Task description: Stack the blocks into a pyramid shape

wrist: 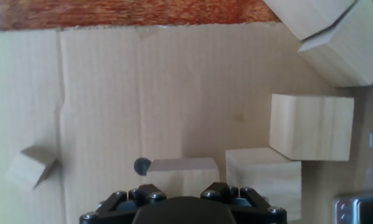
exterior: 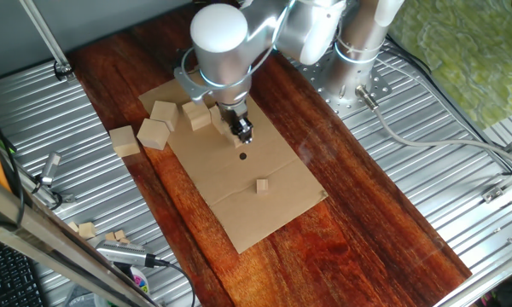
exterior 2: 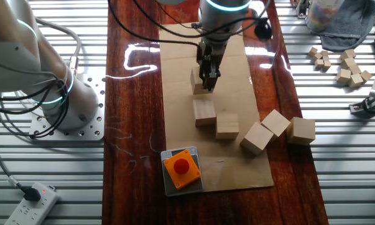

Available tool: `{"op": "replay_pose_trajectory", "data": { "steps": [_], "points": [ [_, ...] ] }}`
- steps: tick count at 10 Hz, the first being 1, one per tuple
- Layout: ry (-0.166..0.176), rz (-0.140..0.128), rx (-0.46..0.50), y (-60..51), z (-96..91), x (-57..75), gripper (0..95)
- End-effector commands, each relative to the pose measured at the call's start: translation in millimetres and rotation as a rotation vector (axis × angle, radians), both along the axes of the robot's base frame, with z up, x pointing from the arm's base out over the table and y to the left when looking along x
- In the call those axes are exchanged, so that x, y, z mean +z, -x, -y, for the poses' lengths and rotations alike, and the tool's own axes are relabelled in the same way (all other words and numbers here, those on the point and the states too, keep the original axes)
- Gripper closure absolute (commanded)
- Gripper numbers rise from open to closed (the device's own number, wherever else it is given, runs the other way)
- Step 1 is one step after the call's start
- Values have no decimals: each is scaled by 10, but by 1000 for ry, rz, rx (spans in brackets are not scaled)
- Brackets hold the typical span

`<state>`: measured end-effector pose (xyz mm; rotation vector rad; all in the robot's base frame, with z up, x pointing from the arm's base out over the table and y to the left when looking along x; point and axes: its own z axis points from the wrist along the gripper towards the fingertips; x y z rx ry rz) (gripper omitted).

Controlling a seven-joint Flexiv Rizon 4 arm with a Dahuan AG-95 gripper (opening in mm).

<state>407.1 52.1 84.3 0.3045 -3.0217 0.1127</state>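
Gripper [exterior 2: 209,80] raised over the cardboard sheet [exterior 2: 237,169], fingers above one pale wooden block [exterior 2: 199,82] resting on the sheet. Just near of it in the other fixed view, two more blocks [exterior 2: 204,112] [exterior 2: 227,125] side by side, touching at a corner. Further right, three blocks [exterior 2: 257,137] [exterior 2: 275,122] [exterior 2: 301,131] bunched together at the sheet's right edge. A tiny cube [exterior: 262,185] alone on the sheet, well apart. Orange box [exterior 2: 181,169] with a red button at the near edge.
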Motion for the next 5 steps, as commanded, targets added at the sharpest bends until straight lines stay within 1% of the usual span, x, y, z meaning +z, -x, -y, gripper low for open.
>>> {"op": "replay_pose_trajectory", "data": {
  "steps": [1,4,5],
  "points": [
    [9,-2,148,1,-32,40,950],
    [7,-2,149,-1,-38,45,950],
    [7,-3,166,-5,-45,53,950]
  ]
}}
